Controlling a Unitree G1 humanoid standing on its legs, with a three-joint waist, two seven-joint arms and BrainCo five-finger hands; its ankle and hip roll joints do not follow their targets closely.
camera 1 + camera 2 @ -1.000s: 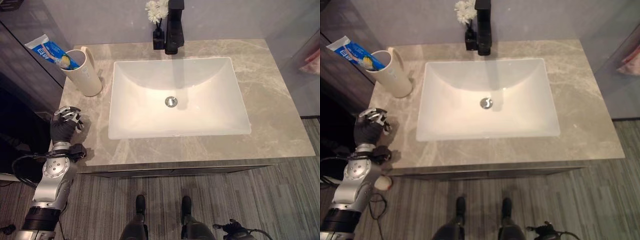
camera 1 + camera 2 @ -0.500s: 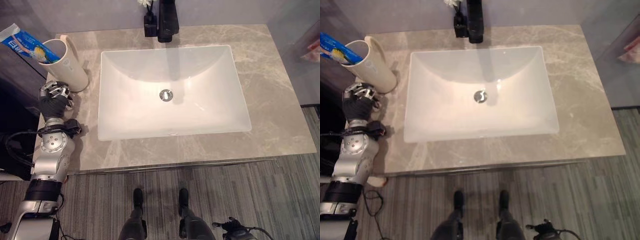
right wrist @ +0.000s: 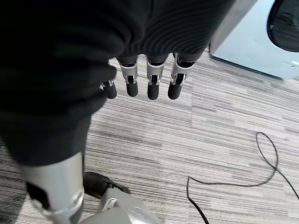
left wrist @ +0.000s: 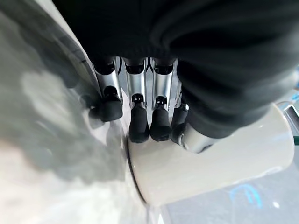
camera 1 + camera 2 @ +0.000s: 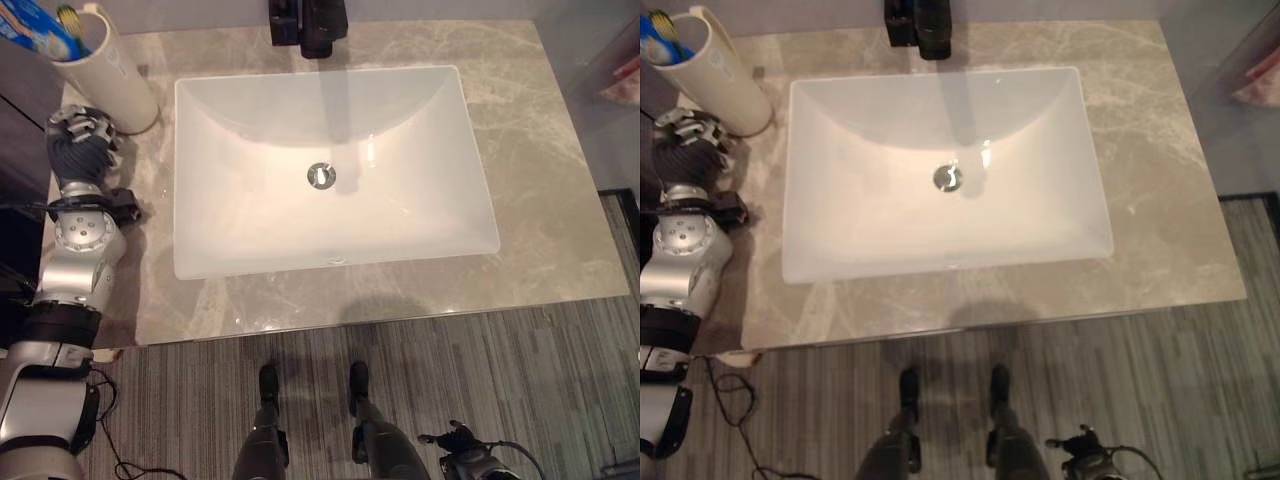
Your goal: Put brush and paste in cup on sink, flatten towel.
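Note:
A cream cup stands upright at the counter's back left corner. A blue toothpaste tube and a toothbrush stick out of the cup. My left hand hovers above the counter just in front of the cup. In the left wrist view its fingers are curled nearly shut and hold nothing, with their dark tips close to the base of the cup. My right hand hangs low over the striped floor, fingers relaxed and empty. A pink cloth shows at the right edge, off the counter.
A white rectangular sink basin is set in the grey marble counter. A black faucet stands behind it, with a small black holder beside it. Grey striped floor lies in front of the counter.
The camera has shifted, so the whole scene sits higher and further left. My left hand has come forward along the counter's left edge, closer to the cup.

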